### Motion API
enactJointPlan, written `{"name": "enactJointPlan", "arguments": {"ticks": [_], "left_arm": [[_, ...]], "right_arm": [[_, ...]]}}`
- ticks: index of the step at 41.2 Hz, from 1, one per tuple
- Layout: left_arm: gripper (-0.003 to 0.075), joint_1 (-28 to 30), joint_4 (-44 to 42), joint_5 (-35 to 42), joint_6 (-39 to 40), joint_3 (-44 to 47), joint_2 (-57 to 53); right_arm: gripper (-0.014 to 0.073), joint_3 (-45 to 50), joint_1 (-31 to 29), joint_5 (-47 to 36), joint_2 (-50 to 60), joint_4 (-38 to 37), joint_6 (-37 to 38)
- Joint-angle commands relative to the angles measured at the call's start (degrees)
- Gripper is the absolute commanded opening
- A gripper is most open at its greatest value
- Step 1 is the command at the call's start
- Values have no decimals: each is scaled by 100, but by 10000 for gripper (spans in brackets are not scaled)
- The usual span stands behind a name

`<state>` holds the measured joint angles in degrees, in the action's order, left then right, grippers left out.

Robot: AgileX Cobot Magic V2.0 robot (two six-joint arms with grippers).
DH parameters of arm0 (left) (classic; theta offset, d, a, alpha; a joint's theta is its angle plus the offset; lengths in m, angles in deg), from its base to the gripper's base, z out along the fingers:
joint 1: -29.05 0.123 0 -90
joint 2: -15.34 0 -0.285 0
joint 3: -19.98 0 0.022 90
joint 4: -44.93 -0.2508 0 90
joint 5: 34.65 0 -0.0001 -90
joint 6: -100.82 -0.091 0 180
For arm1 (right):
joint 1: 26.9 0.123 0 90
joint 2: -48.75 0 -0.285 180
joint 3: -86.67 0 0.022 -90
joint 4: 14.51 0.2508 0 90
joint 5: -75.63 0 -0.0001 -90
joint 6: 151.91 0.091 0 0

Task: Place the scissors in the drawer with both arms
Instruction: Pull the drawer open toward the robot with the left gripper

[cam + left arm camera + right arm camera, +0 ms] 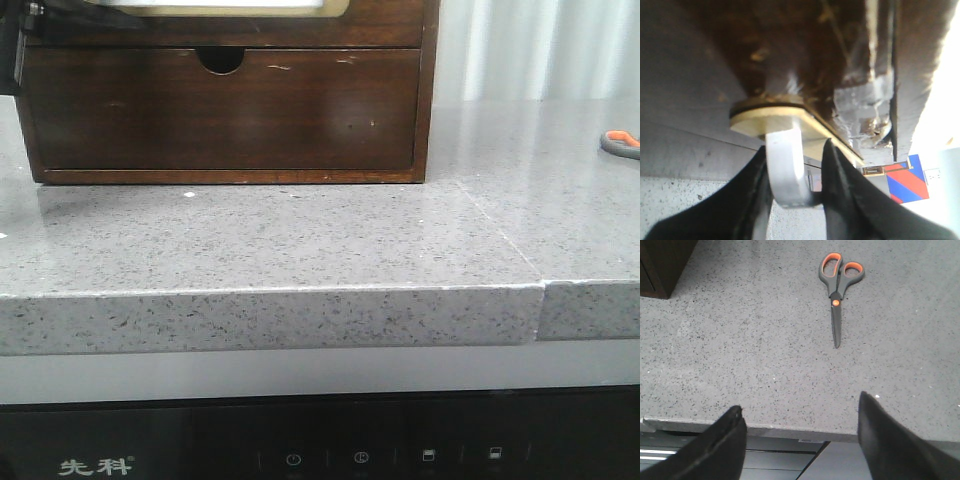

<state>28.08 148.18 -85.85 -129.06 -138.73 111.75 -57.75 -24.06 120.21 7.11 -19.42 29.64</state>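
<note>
While your left gripper (792, 192) pinches the drawer's pale metal loop handle (785, 165), the small grey-and-orange scissors (838, 292) lie flat on the speckled grey stone counter (740, 350). Your right gripper (802, 440) hangs wide, holding nothing.

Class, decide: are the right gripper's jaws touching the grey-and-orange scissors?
Apart. The right wrist view shows the right gripper open, with bare speckled grey countertop between it and the grey-and-orange scissors.

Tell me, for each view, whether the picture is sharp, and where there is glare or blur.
Front view: sharp, with soft reflections on the cabinet; scissors cut by the frame edge. Left wrist view: blurred from closeness, overexposed white at one side, left gripper around a metal handle. Right wrist view: sharp and evenly lit, scissors clear, right gripper open.
</note>
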Motion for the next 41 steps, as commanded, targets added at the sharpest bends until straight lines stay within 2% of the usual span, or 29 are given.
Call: {"name": "enactJointPlan", "arguments": {"ticks": [1, 10, 22, 32, 41], "left_arm": [[112, -75, 333, -687, -377, 0, -567], [112, -222, 333, -701, -565, 785, -1360], [112, -829, 333, -652, -694, 1851, -2482], [112, -792, 333, -502, -694, 2520, -3290], [125, -792, 244, -121, -694, 2687, -3563]], "right_arm": [[502, -190, 5, -393, -40, -107, -58], [502, -190, 5, -393, -40, -107, -58], [502, -190, 5, -393, -40, -107, -58], [502, -190, 5, -393, -40, -107, -58], [502, -190, 5, -393, -40, -107, -58]]}}
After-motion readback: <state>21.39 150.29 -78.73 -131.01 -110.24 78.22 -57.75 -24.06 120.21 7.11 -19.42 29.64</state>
